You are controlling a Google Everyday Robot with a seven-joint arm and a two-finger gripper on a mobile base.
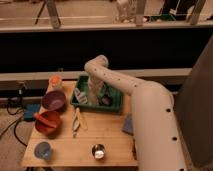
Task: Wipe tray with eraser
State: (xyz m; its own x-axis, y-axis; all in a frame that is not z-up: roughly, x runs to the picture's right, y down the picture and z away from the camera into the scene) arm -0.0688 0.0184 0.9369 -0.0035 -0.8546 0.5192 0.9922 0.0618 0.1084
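Green tray (114, 107) sits at the back of the counter (107, 131), right of the purple bowl (53, 100). The gripper (94, 98) is down inside it; can't tell how the jaws stand.

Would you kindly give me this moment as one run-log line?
task: wipe | gripper: down inside green tray | purple bowl, red bowl: on table, left of tray
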